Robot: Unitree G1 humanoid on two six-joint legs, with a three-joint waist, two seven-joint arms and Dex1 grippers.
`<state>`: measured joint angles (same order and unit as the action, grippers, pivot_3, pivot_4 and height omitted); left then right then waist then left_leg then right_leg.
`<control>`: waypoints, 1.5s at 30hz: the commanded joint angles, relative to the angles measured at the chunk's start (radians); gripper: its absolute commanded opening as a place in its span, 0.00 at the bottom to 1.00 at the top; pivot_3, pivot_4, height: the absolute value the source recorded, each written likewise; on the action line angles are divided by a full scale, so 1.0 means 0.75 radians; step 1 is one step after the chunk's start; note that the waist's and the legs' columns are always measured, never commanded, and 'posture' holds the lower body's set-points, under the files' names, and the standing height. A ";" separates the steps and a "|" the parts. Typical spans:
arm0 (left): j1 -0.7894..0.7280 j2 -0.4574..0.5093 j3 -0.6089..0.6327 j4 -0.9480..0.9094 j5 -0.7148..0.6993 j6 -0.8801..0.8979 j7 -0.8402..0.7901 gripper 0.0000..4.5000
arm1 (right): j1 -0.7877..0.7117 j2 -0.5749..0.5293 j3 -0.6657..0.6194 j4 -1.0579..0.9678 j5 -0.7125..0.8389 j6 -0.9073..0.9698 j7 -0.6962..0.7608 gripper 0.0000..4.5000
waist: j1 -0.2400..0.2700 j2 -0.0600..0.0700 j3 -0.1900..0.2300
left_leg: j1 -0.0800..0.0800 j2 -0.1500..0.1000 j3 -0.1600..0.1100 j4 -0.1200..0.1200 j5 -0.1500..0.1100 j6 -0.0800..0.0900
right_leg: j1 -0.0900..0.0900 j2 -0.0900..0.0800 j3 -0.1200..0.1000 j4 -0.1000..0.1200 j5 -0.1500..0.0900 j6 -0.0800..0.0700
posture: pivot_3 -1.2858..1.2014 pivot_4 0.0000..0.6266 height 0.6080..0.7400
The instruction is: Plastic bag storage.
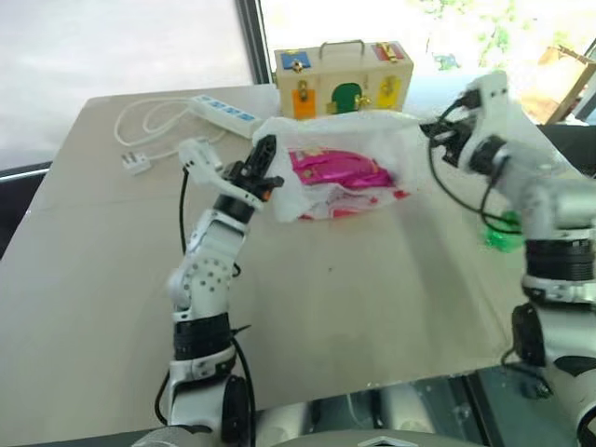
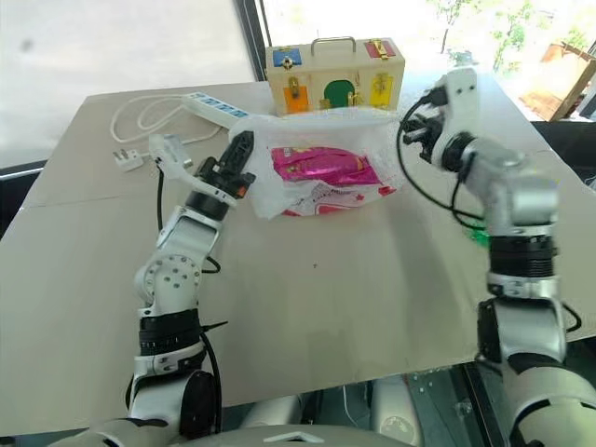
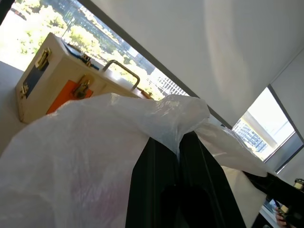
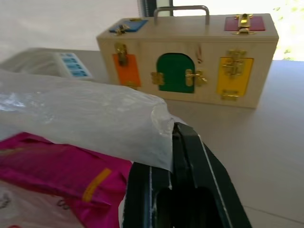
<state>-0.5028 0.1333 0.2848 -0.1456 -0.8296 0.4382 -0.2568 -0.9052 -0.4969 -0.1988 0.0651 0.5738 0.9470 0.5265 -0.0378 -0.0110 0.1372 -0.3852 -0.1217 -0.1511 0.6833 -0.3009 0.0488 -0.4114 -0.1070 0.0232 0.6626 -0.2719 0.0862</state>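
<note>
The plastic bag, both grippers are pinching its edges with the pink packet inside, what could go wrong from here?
1. The plastic bag is thin film. The left gripper and right gripper each pinch only a narrow bit of edge, so pulling apart could tear it or slip it free.
2. The pink packet lies near the bag's open mouth and might slide out if the bag tips.
3. The wooden latch box stands just behind, so a swing backward could snag or knock it.

The two head views look forward and down over the table [image 1: 307,317] from well back, while each wrist view looks closely along its own closed claw, and both share the plastic bag [image 4: 80,114] and the wooden box [image 3: 52,85] beyond it.
</note>
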 commanded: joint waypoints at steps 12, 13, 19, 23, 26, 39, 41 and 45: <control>-0.118 0.101 0.058 -0.058 -0.056 0.008 0.013 0.00 | -0.080 0.135 -0.304 0.181 0.359 0.218 -0.279 0.18 | 0.000 0.000 0.000 | -0.002 0.000 -0.002 0.002 0.000 0.000 | -0.002 -0.002 0.001 0.002 0.000 0.000 | 0.52 0.24 1.00; -0.102 0.092 0.047 -0.073 -0.061 0.016 0.018 0.00 | -0.014 0.067 -0.170 0.105 0.309 0.184 -0.153 0.25 | -0.001 0.000 0.000 | -0.002 -0.001 -0.003 0.002 0.000 0.000 | -0.002 -0.003 0.001 0.002 0.000 0.000 | 0.52 0.24 1.00; -0.042 0.041 0.005 -0.124 -0.076 0.043 0.054 0.00 | 0.155 -0.185 0.054 -0.148 0.264 0.059 0.255 0.71 | -0.010 0.000 0.000 | -0.008 -0.001 -0.004 0.003 0.000 0.000 | -0.004 -0.004 -0.002 0.001 0.000 0.000 | 0.52 0.24 1.00; -0.033 0.021 -0.010 -0.137 -0.082 0.059 0.073 0.00 | 0.181 -0.340 0.052 -0.284 0.179 -0.091 0.369 0.95 | 0.003 0.000 0.000 | -0.007 -0.001 -0.006 0.005 0.000 0.000 | -0.003 -0.003 -0.004 0.001 0.000 0.000 | 0.52 0.24 1.00; -0.029 0.015 -0.016 -0.143 -0.092 0.071 0.085 0.00 | 0.125 -0.446 -0.039 -0.287 0.141 -0.151 0.346 0.95 | 0.011 -0.001 -0.001 | -0.007 -0.002 -0.005 0.006 0.000 0.000 | -0.002 -0.003 -0.004 0.001 0.001 0.001 | 0.52 0.24 1.00; 0.010 -0.013 -0.057 -0.165 -0.104 0.105 0.089 0.00 | 0.745 -0.902 -0.537 -0.017 0.053 -0.105 0.607 0.95 | 0.065 -0.003 0.000 | -0.007 -0.002 -0.004 0.005 0.000 0.000 | -0.002 -0.004 -0.004 0.000 0.001 0.001 | 0.52 0.24 1.00; 0.010 -0.012 -0.064 -0.159 -0.098 0.102 0.084 0.00 | 0.830 -0.860 -0.565 -0.032 0.051 -0.092 0.596 0.95 | 0.063 -0.003 0.000 | 0.000 -0.001 0.003 0.003 0.000 0.000 | 0.002 -0.003 0.002 0.001 0.001 0.001 | 0.52 0.24 1.00; 0.014 -0.013 -0.070 -0.162 -0.095 0.098 0.084 0.00 | 0.919 -0.713 -0.610 -0.077 0.119 -0.043 0.532 0.95 | 0.068 -0.003 -0.001 | 0.005 0.000 0.005 0.002 0.000 0.000 | 0.005 -0.001 0.005 0.002 0.002 0.002 | 0.52 0.24 1.00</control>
<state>-0.4880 0.1218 0.2346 -0.2311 -0.8977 0.5191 -0.1879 -0.2067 -1.0584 -0.6059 0.0480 0.6113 0.8908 0.9530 0.0132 -0.0133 0.1367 -0.3812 -0.1215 -0.1468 0.6852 -0.3011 0.0489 -0.4078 -0.1078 0.0276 0.6638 -0.2705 0.0877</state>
